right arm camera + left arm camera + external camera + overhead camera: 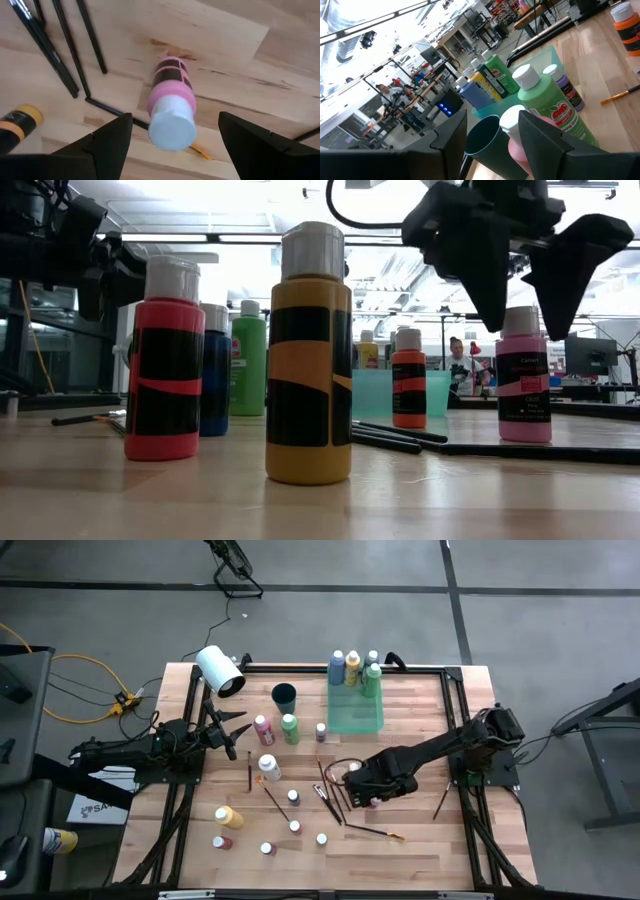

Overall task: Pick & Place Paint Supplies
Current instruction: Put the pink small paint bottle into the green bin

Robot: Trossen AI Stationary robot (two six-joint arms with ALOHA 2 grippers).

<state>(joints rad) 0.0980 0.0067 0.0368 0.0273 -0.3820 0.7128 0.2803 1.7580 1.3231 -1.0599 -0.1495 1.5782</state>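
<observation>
From above, the right gripper (371,790) sits right of frame centre over a pink paint bottle (372,802), while the left gripper (238,736) waits at left beside another pink bottle (263,729). At table height, the right claw's fingers (484,275) hang spread above the pink bottle (523,376), right of frame. On the right wrist camera, the white cap (172,122) sits centred between parted fingers, untouched. The left wrist camera shows its fingers (540,140) apart, gripping nothing.
</observation>
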